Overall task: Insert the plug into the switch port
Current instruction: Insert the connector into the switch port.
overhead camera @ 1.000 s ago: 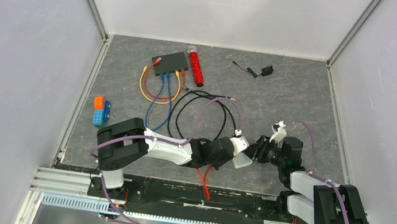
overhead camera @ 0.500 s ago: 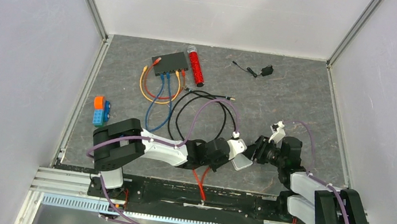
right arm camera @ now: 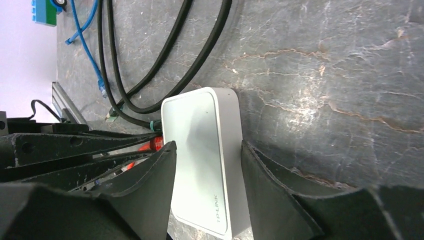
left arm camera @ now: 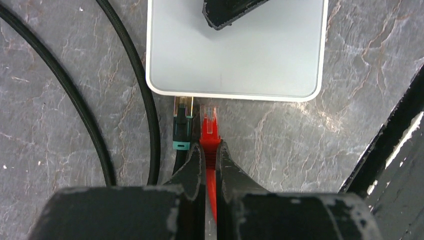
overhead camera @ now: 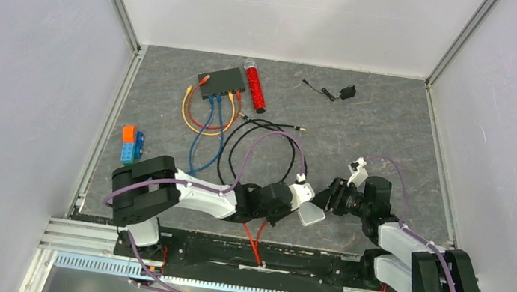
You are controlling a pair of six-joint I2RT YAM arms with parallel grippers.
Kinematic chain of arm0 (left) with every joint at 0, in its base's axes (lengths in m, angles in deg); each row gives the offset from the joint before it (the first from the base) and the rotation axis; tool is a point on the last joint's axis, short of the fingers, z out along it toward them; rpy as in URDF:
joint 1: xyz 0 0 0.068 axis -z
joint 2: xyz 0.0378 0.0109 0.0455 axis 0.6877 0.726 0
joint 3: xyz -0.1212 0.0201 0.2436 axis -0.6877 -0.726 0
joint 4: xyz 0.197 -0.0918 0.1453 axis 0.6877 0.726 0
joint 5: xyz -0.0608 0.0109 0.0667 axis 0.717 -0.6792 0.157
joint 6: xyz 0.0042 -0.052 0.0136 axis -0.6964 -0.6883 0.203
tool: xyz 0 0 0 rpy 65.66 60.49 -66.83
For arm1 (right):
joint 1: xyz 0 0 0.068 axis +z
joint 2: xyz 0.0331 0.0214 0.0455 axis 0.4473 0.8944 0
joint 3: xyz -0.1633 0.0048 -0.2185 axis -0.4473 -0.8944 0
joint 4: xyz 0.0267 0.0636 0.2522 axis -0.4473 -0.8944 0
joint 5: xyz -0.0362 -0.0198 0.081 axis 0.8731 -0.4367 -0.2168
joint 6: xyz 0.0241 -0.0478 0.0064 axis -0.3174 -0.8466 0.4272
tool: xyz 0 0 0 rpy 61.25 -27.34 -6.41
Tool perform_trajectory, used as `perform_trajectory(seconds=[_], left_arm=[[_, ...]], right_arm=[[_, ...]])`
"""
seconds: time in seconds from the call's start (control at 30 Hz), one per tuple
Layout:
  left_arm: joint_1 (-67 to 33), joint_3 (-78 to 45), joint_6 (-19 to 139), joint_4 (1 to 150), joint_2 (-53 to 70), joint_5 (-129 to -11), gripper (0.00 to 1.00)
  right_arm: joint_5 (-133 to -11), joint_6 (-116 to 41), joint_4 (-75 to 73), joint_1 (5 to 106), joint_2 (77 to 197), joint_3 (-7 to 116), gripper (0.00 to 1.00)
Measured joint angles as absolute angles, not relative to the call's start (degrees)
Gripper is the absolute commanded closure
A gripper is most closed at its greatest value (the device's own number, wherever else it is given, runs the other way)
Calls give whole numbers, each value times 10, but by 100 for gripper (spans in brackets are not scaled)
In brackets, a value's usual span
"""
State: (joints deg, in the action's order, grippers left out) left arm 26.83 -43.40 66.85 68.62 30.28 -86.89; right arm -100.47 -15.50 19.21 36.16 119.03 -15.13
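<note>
My left gripper (left arm camera: 210, 145) is shut on a red plug (left arm camera: 209, 125), whose clear tip sits just short of the near edge of a white rounded-square box (left arm camera: 235, 55). A black plug with a teal boot (left arm camera: 182, 130) sits in that edge beside it. My right gripper (right arm camera: 207, 145) is part open around the white box (right arm camera: 195, 150) from the other side. In the top view both grippers meet at the white box (overhead camera: 310, 215) near the front. The flat black box (overhead camera: 222, 79) lies far back, and its row of switch ports (overhead camera: 223, 94) holds several cables.
Black cable loops (overhead camera: 263, 147) lie between the two boxes, with blue and orange cables (overhead camera: 201, 127) left of them. A red cylinder (overhead camera: 254, 85) lies beside the black box, a small black adapter (overhead camera: 348, 92) at the back right and toy bricks (overhead camera: 130, 144) at the left.
Both grippers, the white box and the red cable have shifted a little to the left. The left grip stays as it was; the right gripper has opened a little.
</note>
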Motion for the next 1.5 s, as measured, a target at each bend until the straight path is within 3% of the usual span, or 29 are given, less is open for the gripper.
perform_trajectory(seconds=[1.1,1.5], left_arm=[[293,-408,662,718,314,-869,98],[296,-349,662,803,337,-886,98]], right_arm=[[-1028,-181,179,363,1186,-151,51],[-1008,-187,193,377,1188,-155,57]])
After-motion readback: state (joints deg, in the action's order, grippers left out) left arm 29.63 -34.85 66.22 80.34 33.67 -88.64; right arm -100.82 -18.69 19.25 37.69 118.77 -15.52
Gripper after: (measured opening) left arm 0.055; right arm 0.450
